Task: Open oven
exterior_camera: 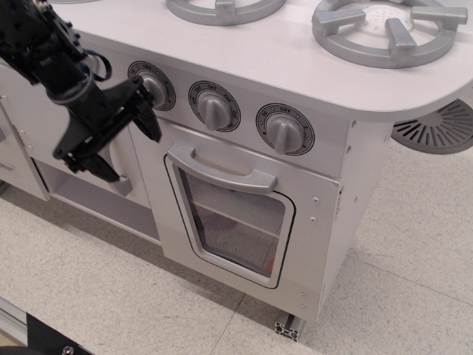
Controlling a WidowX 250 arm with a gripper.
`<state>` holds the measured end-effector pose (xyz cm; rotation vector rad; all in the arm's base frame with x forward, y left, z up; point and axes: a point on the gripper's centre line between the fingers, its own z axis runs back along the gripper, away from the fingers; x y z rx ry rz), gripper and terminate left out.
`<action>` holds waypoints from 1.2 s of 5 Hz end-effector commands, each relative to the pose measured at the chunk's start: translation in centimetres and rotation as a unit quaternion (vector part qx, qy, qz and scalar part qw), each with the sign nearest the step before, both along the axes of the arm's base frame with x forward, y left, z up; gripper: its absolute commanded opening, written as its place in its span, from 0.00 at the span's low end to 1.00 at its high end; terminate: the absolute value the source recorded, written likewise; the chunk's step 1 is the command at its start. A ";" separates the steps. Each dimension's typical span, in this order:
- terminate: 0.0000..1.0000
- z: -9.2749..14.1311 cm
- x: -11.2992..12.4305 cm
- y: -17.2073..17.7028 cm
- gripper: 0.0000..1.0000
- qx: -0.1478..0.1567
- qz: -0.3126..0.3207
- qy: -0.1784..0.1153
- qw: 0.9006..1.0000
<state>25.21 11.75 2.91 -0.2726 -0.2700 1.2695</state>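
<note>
The white toy oven stands in the middle of the view with its door shut. The door has a rounded clear window in a grey frame and a wide silver-grey handle across its top. My black gripper hangs tilted to the left of the oven door, just left of the handle's end and apart from it. Its two fingers are spread and hold nothing; one fingertip is near the leftmost knob, the other fingertip is lower left.
Three grey knobs sit above the oven door. Two grey burner rings lie on the white countertop. A white cupboard door with a vertical grey handle is behind the gripper. Speckled floor lies below, with a metal rail at the oven's foot.
</note>
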 end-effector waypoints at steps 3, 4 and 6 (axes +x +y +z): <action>0.00 -2.7 2.4 -3.6 1.00 -0.041 0.049 -0.027 0.998; 0.00 -3.3 2.8 -3.7 1.00 -0.051 0.052 -0.026 0.997; 0.00 -4.0 1.8 -3.1 1.00 -0.037 0.047 -0.001 0.998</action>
